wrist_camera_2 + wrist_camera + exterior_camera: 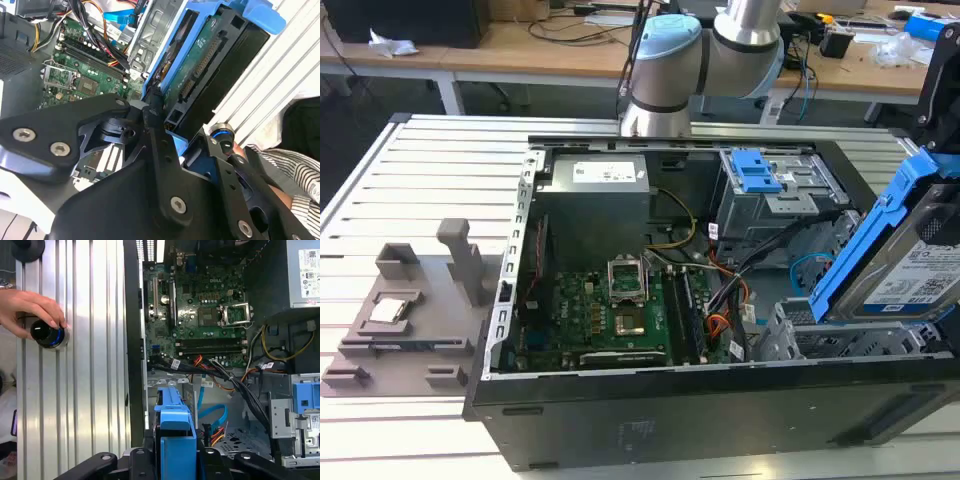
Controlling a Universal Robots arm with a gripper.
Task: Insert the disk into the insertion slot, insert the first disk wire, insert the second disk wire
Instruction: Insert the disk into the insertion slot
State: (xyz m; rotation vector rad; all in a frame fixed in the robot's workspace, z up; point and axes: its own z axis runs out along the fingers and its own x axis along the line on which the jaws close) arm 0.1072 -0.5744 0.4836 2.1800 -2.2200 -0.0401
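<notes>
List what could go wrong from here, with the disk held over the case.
1. The disk, clamped in the robot's hand, hangs tilted over the insertion slot; it may jam on the cage edge.
2. A loose blue cable lies by the bay and could get pinched.
3. A person's fingers grip a knob beside the case, near the arm.

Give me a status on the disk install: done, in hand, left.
Done: nothing is seated. In hand: the end effector clamps the disk, which is tilted above the insertion slot and not in it. Left: seating the disk and fitting both wires. The disk's connector is bare, and the blue cable lies loose in the case.
</notes>
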